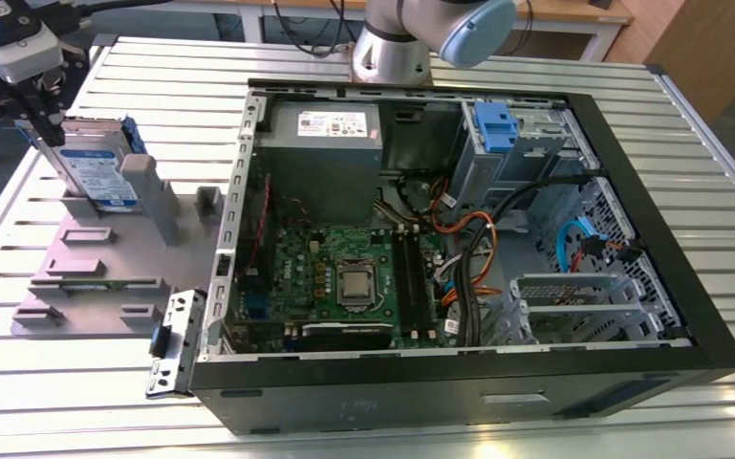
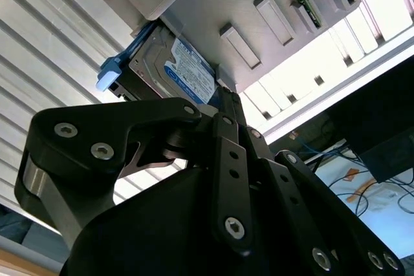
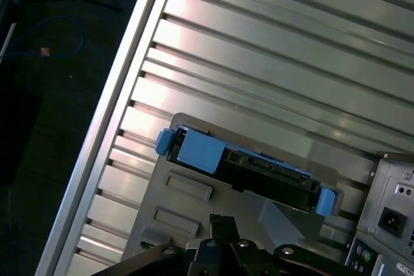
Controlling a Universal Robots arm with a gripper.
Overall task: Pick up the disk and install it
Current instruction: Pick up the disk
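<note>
The disk (image 1: 93, 172) stands on edge in a slot of the grey fixture (image 1: 99, 268), which lies on the slatted metal surface (image 1: 35, 382) at the exterior view's left, just beside the open computer case (image 1: 469, 368). Its white-and-blue label faces outward, and the blue carrier frame wraps its upper edge. The gripper (image 1: 51, 129) hangs right over the disk's top edge at the far corner, its tip close to the metal (whether it touches I cannot tell, nor whether the jaws are parted or closed). In the second wrist view the gripper (image 2: 224, 95) reaches from its black linkages toward the disk (image 2: 181, 69), whose label and blue handle show beside the top face of the fixture (image 2: 259, 11). In the first wrist view the disk (image 3: 249, 169) is seen edge-on as a dark bar with blue ends, seated in the fixture (image 3: 187, 211), with the gripper (image 3: 221, 221) near it and the surface (image 3: 291, 50) beyond. Inside the case lie the green motherboard (image 1: 341, 277), the grey power-supply box (image 1: 320, 143) at the far wall and a blue clip (image 1: 495, 129) at the drive bay. The arm's base (image 1: 393, 48) stands behind the case.
</note>
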